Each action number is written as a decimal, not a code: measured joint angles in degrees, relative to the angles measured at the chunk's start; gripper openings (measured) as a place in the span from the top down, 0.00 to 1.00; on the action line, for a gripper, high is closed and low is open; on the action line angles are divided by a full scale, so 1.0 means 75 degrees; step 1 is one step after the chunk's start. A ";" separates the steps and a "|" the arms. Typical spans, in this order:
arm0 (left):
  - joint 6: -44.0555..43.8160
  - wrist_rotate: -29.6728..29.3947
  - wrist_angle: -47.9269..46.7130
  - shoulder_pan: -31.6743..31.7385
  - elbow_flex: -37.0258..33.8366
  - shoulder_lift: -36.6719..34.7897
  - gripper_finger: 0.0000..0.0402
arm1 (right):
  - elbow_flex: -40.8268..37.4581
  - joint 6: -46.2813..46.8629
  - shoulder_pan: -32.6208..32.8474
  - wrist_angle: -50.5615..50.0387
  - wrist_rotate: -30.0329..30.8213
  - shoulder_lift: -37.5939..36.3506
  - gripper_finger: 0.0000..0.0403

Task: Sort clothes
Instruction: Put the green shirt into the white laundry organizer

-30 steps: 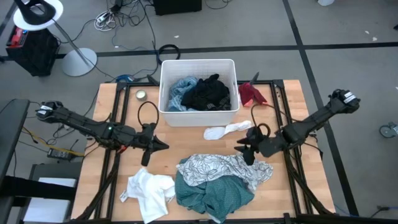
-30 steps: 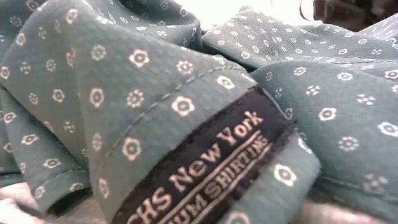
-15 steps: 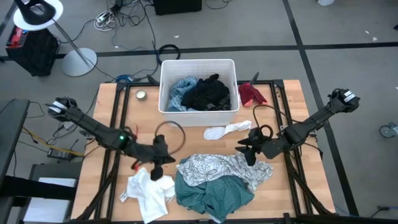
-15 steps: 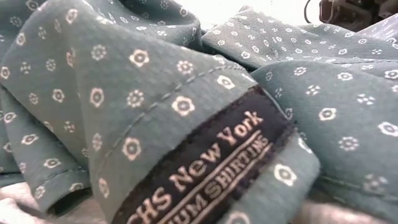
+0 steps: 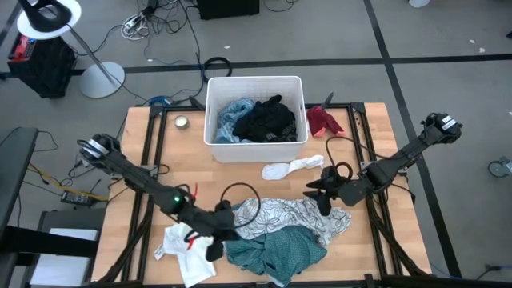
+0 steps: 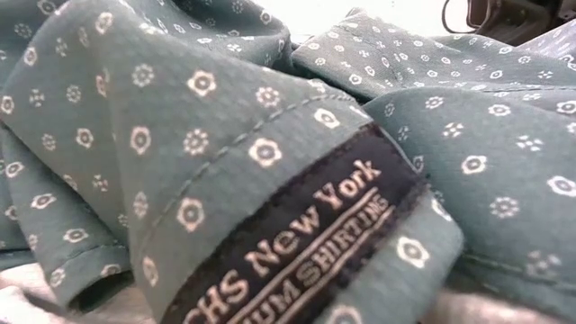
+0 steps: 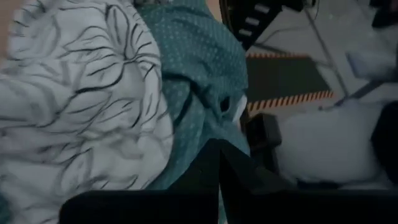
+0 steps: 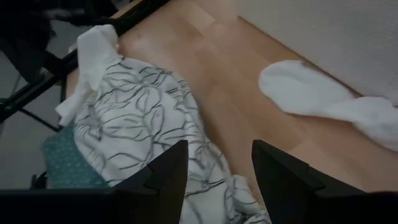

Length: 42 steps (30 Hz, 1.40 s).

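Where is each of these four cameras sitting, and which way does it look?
High view: above the table, straight down; both arms, bin, clothes.
Low view: at tabletop height, filled by the teal shirt.
Left wrist view: on the left arm, past its shut left tool, at the leaf-print garment.
Right wrist view: past the open right tool, at the white sock.
Both wrist views share the leaf-print garment.

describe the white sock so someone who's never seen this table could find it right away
Start at the white bin at the table's far edge, holding blue and black clothes. Just in front of its right front corner, on bare wood, lies the white sock. It is small, plain and long, unlike the leaf-print garment nearer the front.
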 joint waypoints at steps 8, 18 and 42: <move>-0.1908 -0.0057 0.0168 0.0136 -0.0003 0.0830 0.89 | 0.0000 0.0008 0.0645 0.0389 0.0083 0.0015 0.55; -0.3470 0.0456 0.0309 0.0167 -0.0006 0.0904 0.65 | 0.0000 0.0046 0.1522 0.0574 0.0769 0.0017 0.55; -0.4783 -0.0571 -0.3001 -0.0521 0.1878 0.2292 0.67 | 0.0000 0.0098 0.2070 0.0654 0.1262 0.0017 0.55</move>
